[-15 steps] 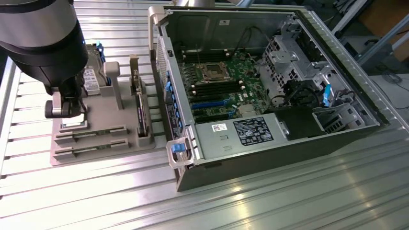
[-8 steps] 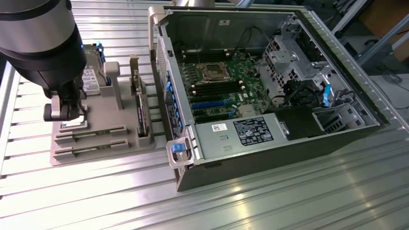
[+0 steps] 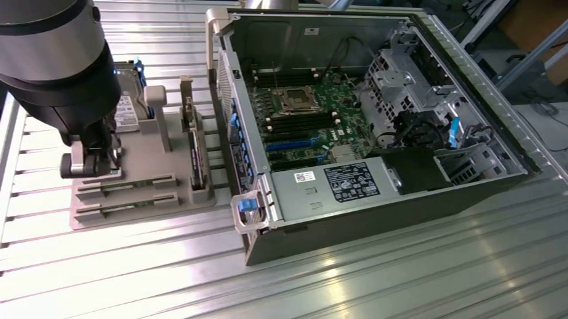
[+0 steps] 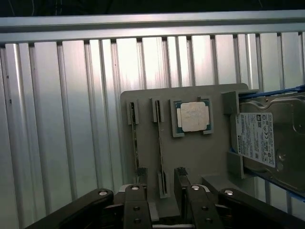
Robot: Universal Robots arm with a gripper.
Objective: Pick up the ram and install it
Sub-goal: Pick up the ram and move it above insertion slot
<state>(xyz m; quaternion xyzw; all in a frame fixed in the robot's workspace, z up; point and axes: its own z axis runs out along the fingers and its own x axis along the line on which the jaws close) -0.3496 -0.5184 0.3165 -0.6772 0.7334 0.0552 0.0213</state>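
As it points down, the gripper straddles the ram.

A ribbed, silvery metal desk spreads wide, bright light glaring off its grooves. Grey metal frame bars stand beyond it, at the exterior view's right.

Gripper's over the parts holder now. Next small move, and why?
Probably a short straight descent with the fingers open. The gripper straddles the ram, which stands on edge in the gray holder's slot nearer the CPU chip. The tips appear to sit above it and nothing is gripped. I can't tell how far above.
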